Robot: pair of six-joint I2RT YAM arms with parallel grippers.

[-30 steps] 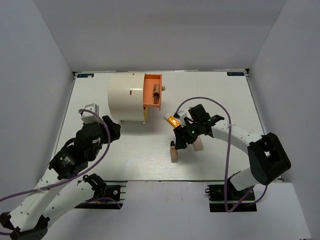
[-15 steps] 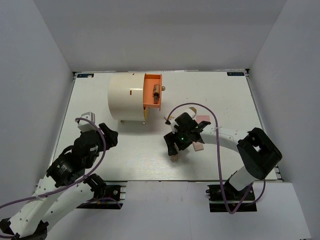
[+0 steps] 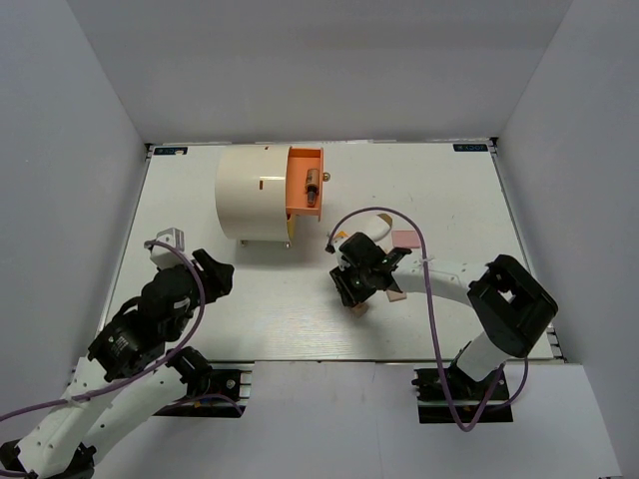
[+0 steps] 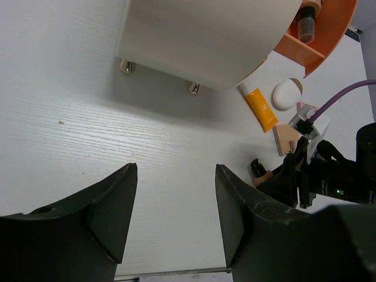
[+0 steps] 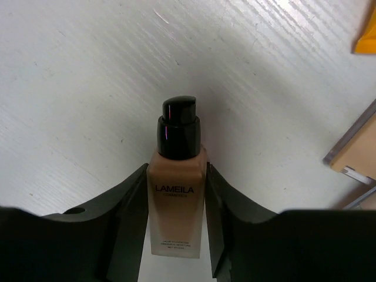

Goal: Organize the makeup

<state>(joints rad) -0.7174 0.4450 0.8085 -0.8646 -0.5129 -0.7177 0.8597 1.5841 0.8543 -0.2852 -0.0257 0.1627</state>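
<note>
My right gripper (image 3: 357, 291) (image 5: 176, 171) is shut on a tan foundation bottle (image 5: 177, 202) with a black cap, its fingers pressed against both sides; the bottle is low over the table. A beige rectangular piece (image 3: 395, 293) (image 5: 356, 150) lies just right of it. A white oval compact (image 3: 378, 222) and a pink square (image 3: 404, 239) lie behind. The orange-and-white tube (image 4: 260, 108) shows in the left wrist view, near the compact (image 4: 286, 94). A brown tube (image 3: 312, 187) lies in the orange drawer (image 3: 298, 205). My left gripper (image 3: 213, 273) (image 4: 175, 170) is open and empty at the left.
The large cream cylinder (image 3: 255, 195) stands on gold knobs (image 4: 126, 66) at the back centre, its orange drawer open to the right. Grey walls close in the table on three sides. The right arm's purple cable (image 3: 429, 289) arcs over the makeup.
My right gripper has moved left and down onto the tan bottle and closed round it. My left arm has drawn back toward the near left.
</note>
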